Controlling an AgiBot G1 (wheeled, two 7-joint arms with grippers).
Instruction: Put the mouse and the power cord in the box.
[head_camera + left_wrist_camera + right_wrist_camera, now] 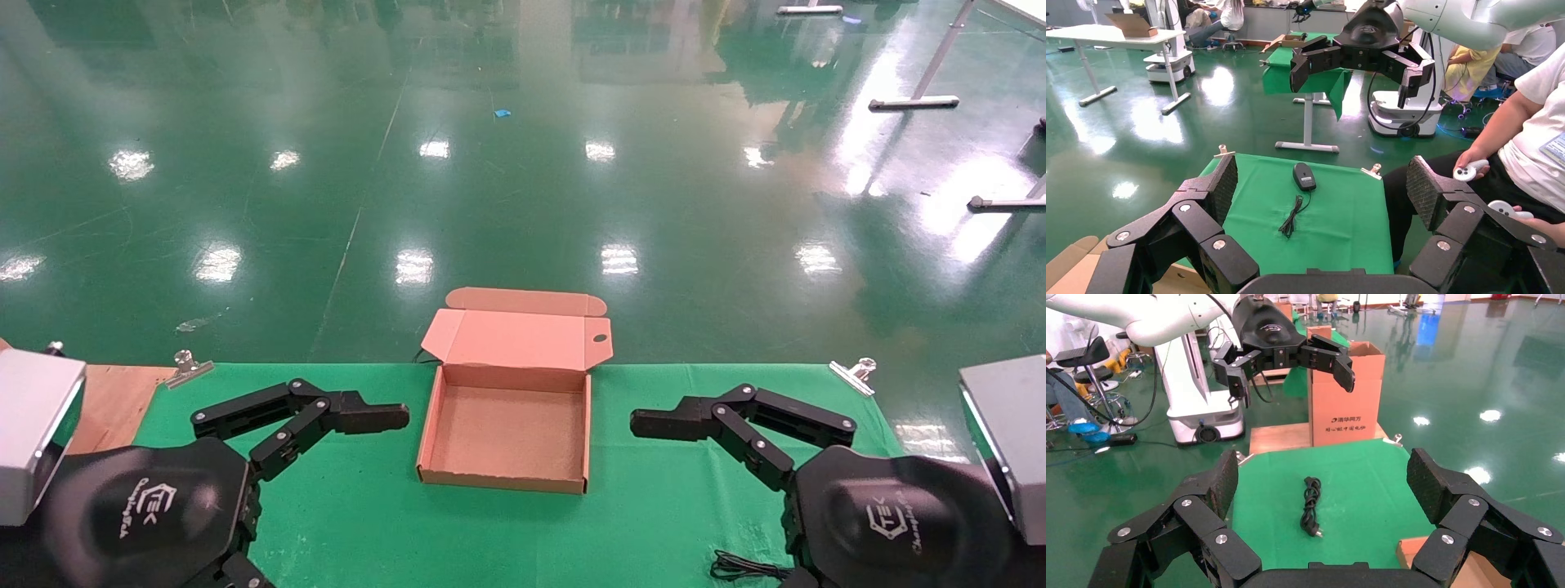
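Setting: a counter (pixel 368 523) covered in green cloth, with a glossy green floor beyond it.
Box: the box (pixel 507 441) sits open at the middle of the counter, between the two arms, its lid standing up at the far side; nothing is inside it.
Left claw: the left claw (pixel 359 412) hovers just left of the box, its fingers spread wide apart and holding nothing; the left wrist view shows the wide gap between its fingers (pixel 1220 187).
Right claw: the right claw (pixel 678 420) hovers just right of the box, likewise spread wide and holding nothing.
Mouse: the mouse (pixel 1304 176) lies on the green cloth on the right arm's side, with its thin cable (pixel 1292 215) trailing beside it in a loose bundle.
Power cord: the power cord (pixel 1311 506) lies bundled on the cloth on the left arm's side, plug end nearer the box.
Carton: a tall brown carton (pixel 1346 398) with printed writing stands past the counter's left end.
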